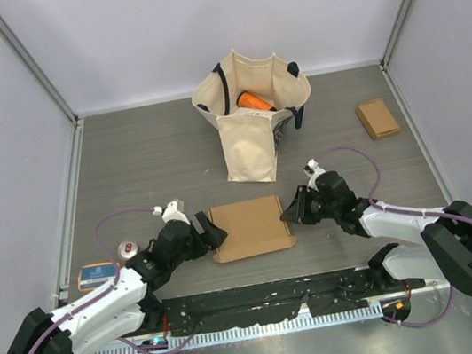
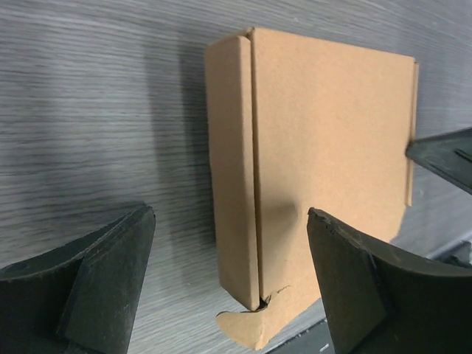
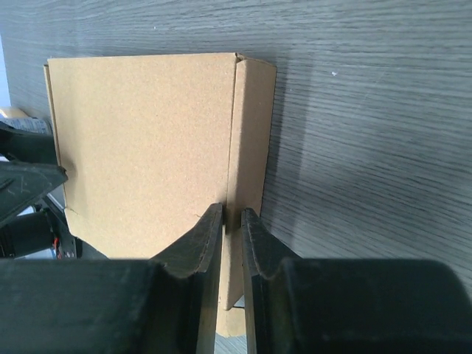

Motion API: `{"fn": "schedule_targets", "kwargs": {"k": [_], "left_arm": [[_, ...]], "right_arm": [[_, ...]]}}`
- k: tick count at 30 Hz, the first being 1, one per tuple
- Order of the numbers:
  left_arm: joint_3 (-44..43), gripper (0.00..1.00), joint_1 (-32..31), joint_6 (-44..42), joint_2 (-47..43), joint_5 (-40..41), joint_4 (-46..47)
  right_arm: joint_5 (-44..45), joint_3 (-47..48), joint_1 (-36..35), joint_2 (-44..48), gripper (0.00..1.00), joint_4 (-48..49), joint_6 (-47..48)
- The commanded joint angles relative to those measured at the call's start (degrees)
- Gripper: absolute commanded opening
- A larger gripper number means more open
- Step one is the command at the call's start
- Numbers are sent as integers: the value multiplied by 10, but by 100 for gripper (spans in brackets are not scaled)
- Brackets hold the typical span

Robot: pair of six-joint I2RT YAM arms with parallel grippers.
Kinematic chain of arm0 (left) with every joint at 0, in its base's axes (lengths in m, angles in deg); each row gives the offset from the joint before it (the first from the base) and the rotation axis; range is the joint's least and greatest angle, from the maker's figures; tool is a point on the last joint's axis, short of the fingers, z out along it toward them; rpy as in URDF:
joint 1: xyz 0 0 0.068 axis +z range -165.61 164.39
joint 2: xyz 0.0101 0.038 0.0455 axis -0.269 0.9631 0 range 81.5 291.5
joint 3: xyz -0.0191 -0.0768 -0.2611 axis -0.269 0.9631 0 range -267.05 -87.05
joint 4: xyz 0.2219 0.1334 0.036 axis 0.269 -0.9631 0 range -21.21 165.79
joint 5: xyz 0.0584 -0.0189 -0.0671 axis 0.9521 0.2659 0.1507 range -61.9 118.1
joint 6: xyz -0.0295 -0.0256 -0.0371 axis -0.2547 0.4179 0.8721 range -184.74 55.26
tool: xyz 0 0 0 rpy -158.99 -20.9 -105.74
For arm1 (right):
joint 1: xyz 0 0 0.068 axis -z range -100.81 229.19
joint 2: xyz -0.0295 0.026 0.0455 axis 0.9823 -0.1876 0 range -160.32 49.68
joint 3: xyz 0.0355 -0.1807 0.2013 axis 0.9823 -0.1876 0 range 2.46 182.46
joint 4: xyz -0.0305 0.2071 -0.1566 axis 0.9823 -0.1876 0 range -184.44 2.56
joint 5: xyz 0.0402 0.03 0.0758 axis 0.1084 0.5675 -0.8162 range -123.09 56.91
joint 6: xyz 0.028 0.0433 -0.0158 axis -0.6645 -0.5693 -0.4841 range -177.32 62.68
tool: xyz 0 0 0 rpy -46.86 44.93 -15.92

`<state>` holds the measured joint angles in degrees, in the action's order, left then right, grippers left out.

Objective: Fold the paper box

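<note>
Grippers first. The right gripper (image 3: 231,210) is closed to a sliver, and we read it as pinching the narrow side panel along the right edge of the paper box (image 3: 140,147). The left gripper (image 2: 230,217) stands wide, with its fingers (image 2: 88,295) on either side of the opposite side panel. We cannot tell whether they touch it.

The box lies flat on the table (image 1: 125,158), between the two grippers and close to the near edge. A small tab (image 2: 243,328) juts out at its near left corner. Behind the box stands a tote bag (image 1: 254,151) with something orange inside. A small brown box (image 1: 377,118) sits well apart at the far right.

We judge the step in hand to be closing the box, with the right side panel gripped and the left not yet. The next move calls for the left gripper to close on its panel. The front flap then needs tucking in without dragging the box. We note a risk that the light card slides or buckles.
</note>
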<state>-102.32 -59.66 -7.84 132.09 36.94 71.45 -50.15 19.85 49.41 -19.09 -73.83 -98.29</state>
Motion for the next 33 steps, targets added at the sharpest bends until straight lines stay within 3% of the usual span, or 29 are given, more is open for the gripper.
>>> {"fn": "schedule_targets", "kwargs": {"k": [1, 4, 9, 17, 22, 27, 29, 32, 33], "left_arm": [[39, 88, 5, 8, -8, -55, 149], [50, 87, 7, 16, 16, -86, 227], [38, 85, 15, 52, 70, -130, 263], [0, 64, 20, 96, 90, -153, 304], [-27, 54, 21, 138, 98, -156, 285], [-33, 30, 23, 208, 101, -157, 275], [-41, 28, 24, 233, 87, -157, 238], [-87, 28, 25, 243, 59, -147, 130], [-115, 29, 26, 253, 53, -143, 61]], "right_arm": [[40, -27, 10, -7, 19, -63, 2], [39, -28, 17, -7, 18, -66, 2], [37, -33, 41, -6, 18, -67, -2], [8, -18, 68, 18, 22, -88, 20], [33, 61, 68, 65, 41, -202, 58], [96, 133, 67, 107, 67, -305, 107], [114, 153, 61, 121, 78, -327, 123], [127, 189, 22, 149, 81, -338, 176], [130, 201, -23, 149, 81, -340, 199]]}}
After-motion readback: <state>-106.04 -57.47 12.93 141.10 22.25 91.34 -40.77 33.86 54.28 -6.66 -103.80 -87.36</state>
